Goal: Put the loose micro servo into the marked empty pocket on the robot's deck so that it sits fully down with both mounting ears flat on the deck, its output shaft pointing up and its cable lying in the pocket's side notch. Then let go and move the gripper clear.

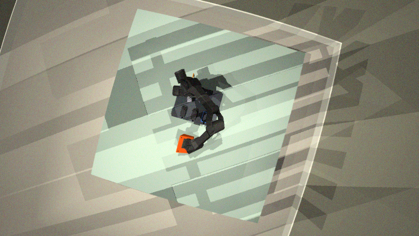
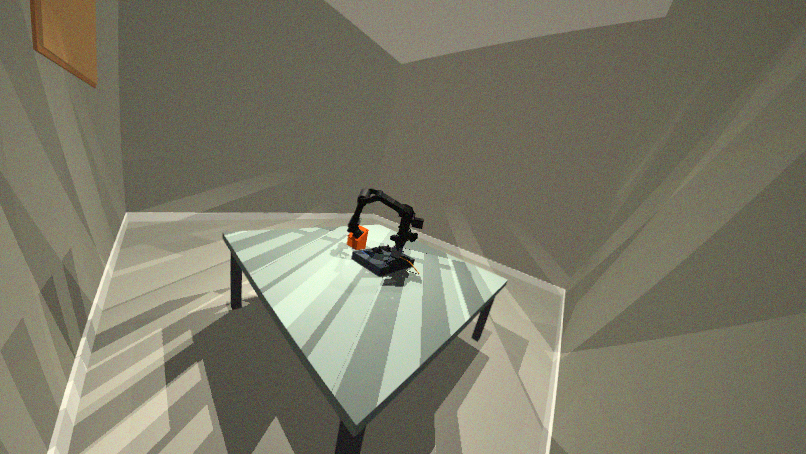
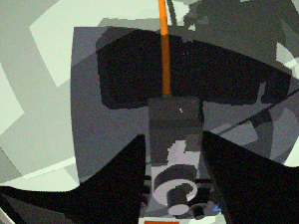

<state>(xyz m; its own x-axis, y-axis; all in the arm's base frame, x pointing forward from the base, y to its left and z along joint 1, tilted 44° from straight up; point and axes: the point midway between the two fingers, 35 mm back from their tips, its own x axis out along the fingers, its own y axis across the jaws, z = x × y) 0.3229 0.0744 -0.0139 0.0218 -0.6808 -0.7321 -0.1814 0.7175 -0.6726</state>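
The loose servo (image 3: 174, 115) (image 1: 189, 99), dark with pale patches, is on the grey deck (image 3: 90, 123) (image 1: 177, 103) (image 2: 379, 267). Its round output end and shaft are low in the wrist view. Its orange cable (image 3: 165, 54) (image 1: 193, 75) (image 2: 410, 261) runs out past the deck's edge. My gripper (image 3: 173, 134) is partly closed, one black finger on each side of the servo; a narrow gap shows at the left finger, so it is still open. The marked pocket's blue outline (image 1: 202, 117) shows beside the arm; in the wrist view only a blue bit (image 3: 216, 208) shows. Arm and shadow hide parts.
Two dark servos (image 1: 184, 110) (image 1: 194, 113) sit in the deck beside the marked pocket. The orange arm base (image 1: 179, 147) (image 2: 357, 239) stands on the pale green table (image 1: 131, 158) (image 2: 349, 366) next to the deck. The arm (image 1: 215, 126) (image 2: 389, 200) arches over the deck.
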